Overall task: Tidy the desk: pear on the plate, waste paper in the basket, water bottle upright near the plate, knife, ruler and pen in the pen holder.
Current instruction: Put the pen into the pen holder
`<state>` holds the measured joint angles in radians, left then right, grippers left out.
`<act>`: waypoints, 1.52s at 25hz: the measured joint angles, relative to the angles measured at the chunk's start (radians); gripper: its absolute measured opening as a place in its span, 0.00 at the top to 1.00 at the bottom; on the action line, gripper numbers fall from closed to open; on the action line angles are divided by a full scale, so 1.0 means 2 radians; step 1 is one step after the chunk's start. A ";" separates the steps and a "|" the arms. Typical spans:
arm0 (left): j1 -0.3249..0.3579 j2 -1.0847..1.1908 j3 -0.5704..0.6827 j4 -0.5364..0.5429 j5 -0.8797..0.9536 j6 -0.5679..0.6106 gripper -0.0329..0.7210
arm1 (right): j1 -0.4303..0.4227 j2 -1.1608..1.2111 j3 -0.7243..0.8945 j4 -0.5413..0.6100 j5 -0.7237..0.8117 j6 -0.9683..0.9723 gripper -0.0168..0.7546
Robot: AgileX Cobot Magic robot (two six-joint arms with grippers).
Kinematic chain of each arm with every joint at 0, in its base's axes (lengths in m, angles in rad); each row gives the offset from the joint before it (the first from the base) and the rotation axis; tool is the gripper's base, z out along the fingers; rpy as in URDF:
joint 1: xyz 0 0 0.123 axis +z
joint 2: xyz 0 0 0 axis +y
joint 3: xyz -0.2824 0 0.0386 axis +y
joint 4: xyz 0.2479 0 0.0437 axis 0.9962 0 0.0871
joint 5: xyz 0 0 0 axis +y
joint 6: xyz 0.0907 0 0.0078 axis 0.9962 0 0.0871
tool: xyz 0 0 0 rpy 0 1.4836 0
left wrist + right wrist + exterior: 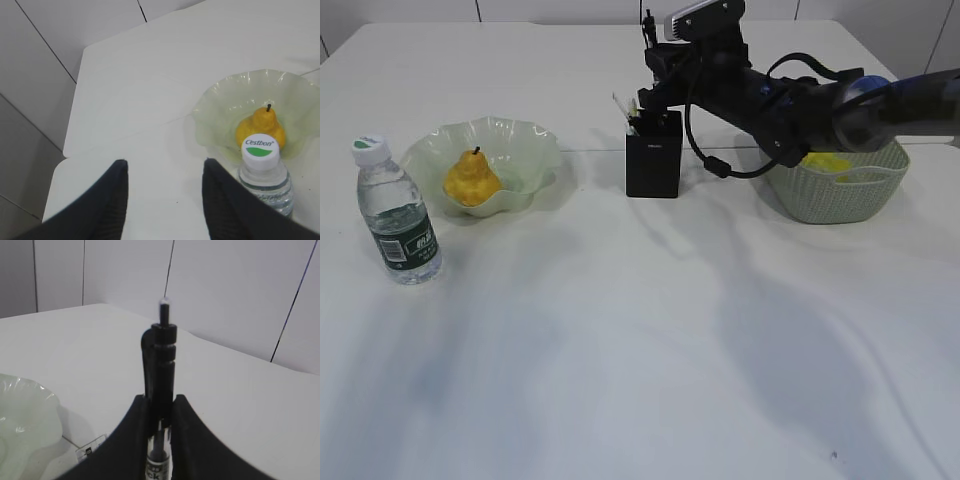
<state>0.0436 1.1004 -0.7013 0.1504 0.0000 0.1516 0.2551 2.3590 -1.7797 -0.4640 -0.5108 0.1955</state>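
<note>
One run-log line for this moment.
right gripper: shut on pen, over pen holder | left gripper: open, empty | pear on plate

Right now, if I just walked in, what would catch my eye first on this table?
Probably the big black robot arm reaching in from the right, its right gripper shut on a black pen above the black pen holder at the table's middle. On the left, a yellow pear sits in a wavy green glass plate, with a water bottle standing upright beside it. A grey-green basket holding something yellow stands to the right.
</note>
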 joint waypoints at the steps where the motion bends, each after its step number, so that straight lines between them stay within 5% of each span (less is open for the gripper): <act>1: 0.000 0.000 0.000 0.000 0.000 0.000 0.50 | 0.000 0.002 0.000 0.000 0.000 0.000 0.87; 38: 0.000 0.000 0.000 0.000 -0.010 0.000 0.50 | 0.000 0.035 -0.001 0.014 0.006 -0.001 0.85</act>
<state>0.0436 1.1004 -0.7013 0.1504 -0.0194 0.1516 0.2551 2.4281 -1.7818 -0.4350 -0.4985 0.1938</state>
